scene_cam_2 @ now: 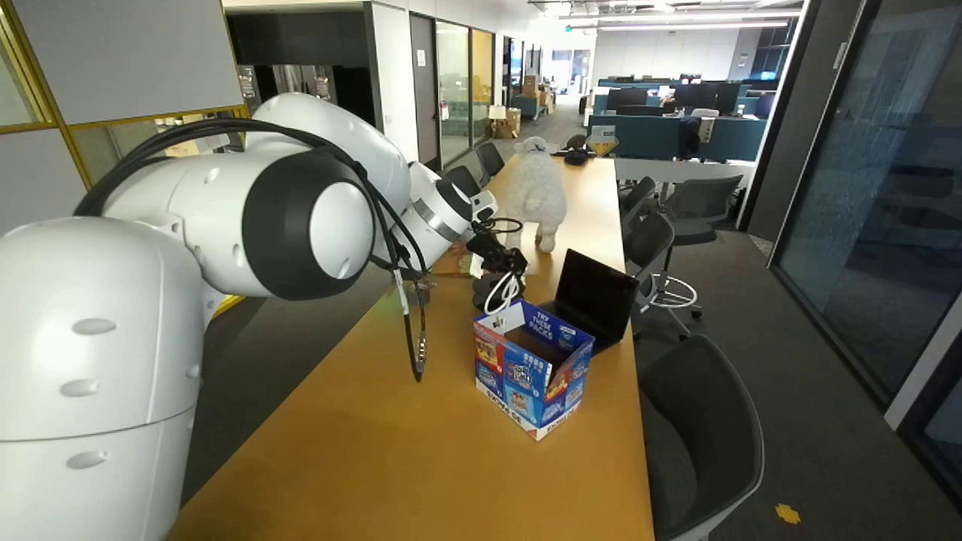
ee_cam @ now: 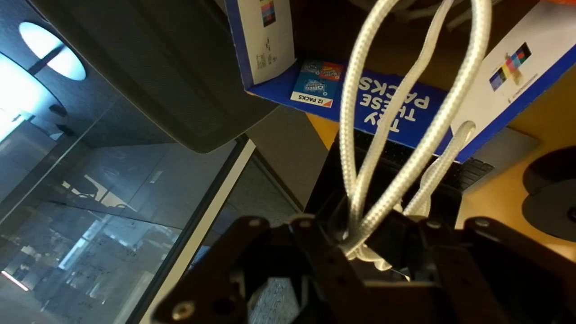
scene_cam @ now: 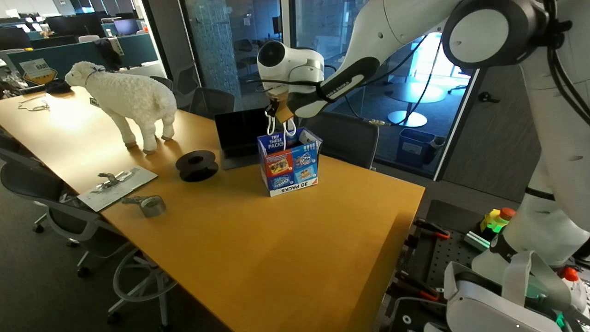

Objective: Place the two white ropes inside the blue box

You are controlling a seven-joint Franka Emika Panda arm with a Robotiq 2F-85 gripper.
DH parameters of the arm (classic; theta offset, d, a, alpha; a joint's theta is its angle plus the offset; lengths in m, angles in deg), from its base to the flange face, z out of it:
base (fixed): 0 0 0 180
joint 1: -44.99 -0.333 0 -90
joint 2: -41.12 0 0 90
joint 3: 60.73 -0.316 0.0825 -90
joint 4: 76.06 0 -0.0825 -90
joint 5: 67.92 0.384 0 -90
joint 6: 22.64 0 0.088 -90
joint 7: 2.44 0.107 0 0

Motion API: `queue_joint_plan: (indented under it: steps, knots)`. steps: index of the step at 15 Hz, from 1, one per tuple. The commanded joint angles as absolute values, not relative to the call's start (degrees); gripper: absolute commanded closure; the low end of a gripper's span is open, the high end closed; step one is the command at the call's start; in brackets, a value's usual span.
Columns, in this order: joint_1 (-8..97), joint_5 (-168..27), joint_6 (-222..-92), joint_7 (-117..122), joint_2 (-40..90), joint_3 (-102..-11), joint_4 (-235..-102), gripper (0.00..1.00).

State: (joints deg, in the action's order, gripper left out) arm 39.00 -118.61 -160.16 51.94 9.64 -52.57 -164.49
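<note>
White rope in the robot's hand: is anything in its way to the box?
Nothing visible covers the open blue snack box. In the wrist view, the white rope crosses in front of the box's "TRY THESE PACKS" flap, which might catch a loop.

In an exterior view, the box (scene_cam: 295,168) stands on the table (scene_cam: 258,240) mid-frame, the laptop (scene_cam: 236,131) behind it, the reel (scene_cam: 197,168) left, the toy sheep (scene_cam: 131,99) upper left. A rope (ee_cam: 455,97) hangs over the box.
</note>
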Motion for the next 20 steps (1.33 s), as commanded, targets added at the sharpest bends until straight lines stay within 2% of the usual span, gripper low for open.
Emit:
queue_joint_plan:
  steps: [1, 12, 20]
  knots:
    - [37.68, -123.25, -164.07, 57.81, 7.93, -50.31, -164.36, 0.94]
    - [36.34, -146.15, -162.59, 78.46, -1.3, -49.58, -160.97, 0.93]
    - [38.74, -153.53, -159.33, 80.57, -8.67, -51.62, -154.69, 0.93]
